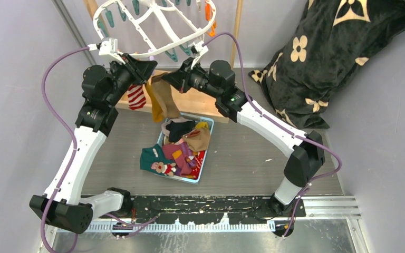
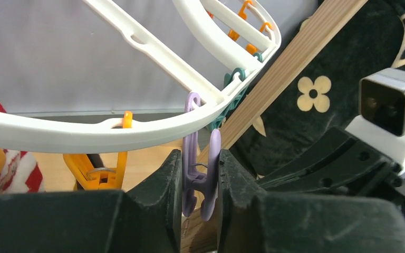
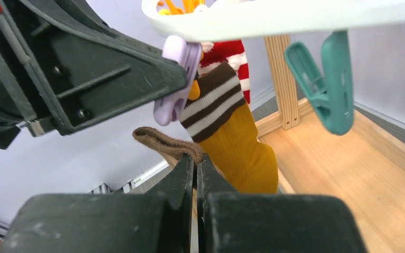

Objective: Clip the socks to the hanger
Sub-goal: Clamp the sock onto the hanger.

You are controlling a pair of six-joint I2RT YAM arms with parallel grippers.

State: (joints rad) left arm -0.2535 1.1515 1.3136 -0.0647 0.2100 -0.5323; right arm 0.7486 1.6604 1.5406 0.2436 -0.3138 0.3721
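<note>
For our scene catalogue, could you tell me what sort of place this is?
Likely a robotics lab cell staged for laundry: plain grey walls, a white plastic oval hanger on a wooden stand, and a blue plastic tray of colourful fabric socks.

You won't find any readable text, label, brand or number here, just flower shapes on the blanket (image 1: 337, 58), upper right.

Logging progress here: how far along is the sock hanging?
Done: a red-white striped sock and a mustard sock hang from the hanger. In hand: the left gripper squeezes a lilac clip in its jaws while the right gripper holds a tan sock below it. Left: a pile of socks in the blue tray.
</note>
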